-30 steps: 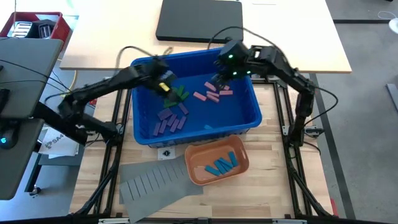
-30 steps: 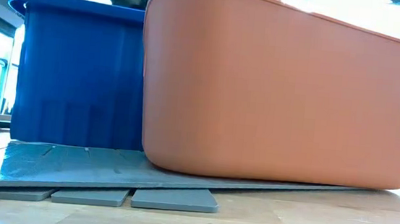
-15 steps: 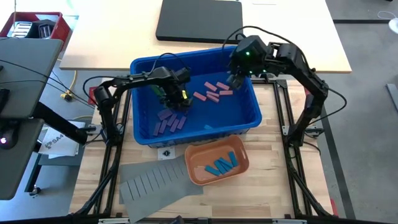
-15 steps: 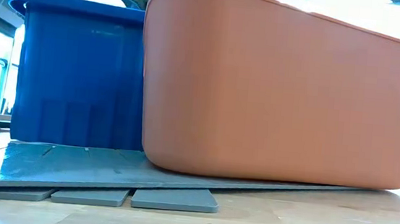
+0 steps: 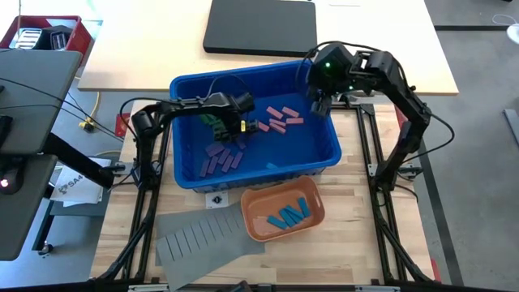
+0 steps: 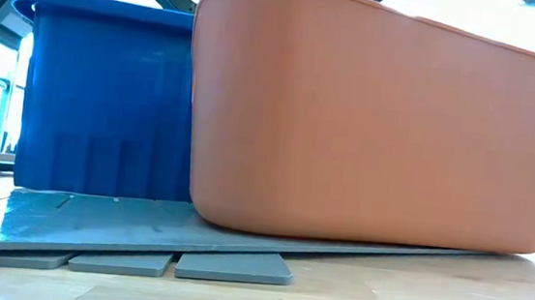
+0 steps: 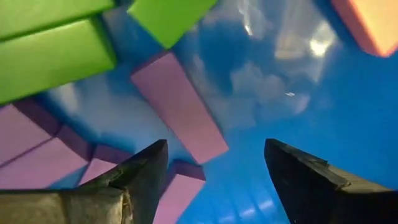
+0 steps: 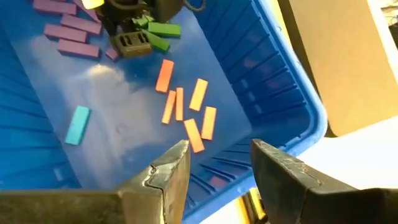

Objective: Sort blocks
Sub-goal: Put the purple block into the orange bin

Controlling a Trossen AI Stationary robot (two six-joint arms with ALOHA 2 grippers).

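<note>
The left hand (image 5: 236, 123), fingers spread, is low inside the blue bin (image 5: 324, 150) over the purple blocks (image 5: 223, 158) and green blocks (image 5: 213, 120); I judge it is picking a purple block, which calls for lowering and closing on one. The right hand (image 5: 319, 104), spread and empty, hangs at the bin's far right corner, beyond the pink blocks (image 5: 276, 120). Blue blocks (image 5: 289, 216) lie in the orange tub (image 5: 259, 231) on the tabletop in front of the bin. Since a second ago the left hand has come down and the right has moved sideways toward that corner.
</note>
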